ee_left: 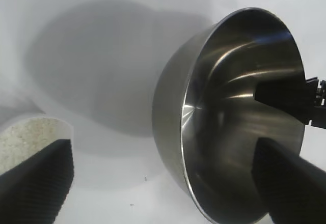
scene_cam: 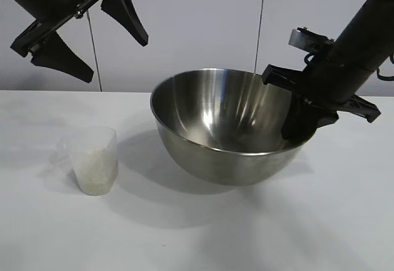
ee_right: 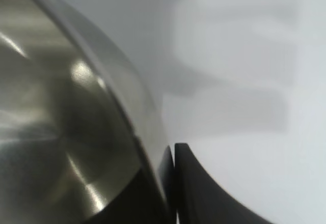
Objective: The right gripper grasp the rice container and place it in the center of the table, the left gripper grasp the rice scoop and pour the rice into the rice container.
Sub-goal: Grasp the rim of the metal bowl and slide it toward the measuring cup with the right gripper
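The rice container (scene_cam: 221,123), a big shiny steel bowl, is held tilted above the middle of the white table (scene_cam: 258,234). My right gripper (scene_cam: 300,126) is shut on its right rim, one finger inside the bowl and one outside. The right wrist view shows that gripper (ee_right: 174,155) pinching the thin rim of the rice container (ee_right: 61,132). The rice scoop (scene_cam: 93,160), a clear plastic cup, stands upright to the bowl's left with rice (scene_cam: 96,169) in it. My left gripper (scene_cam: 118,58) hangs open, high above the scoop. In its wrist view the left gripper (ee_left: 160,150) frames the rice scoop (ee_left: 28,132) and the rice container (ee_left: 224,122).
A white wall with vertical seams (scene_cam: 261,18) stands behind the table. Bare tabletop lies in front of the bowl and the scoop.
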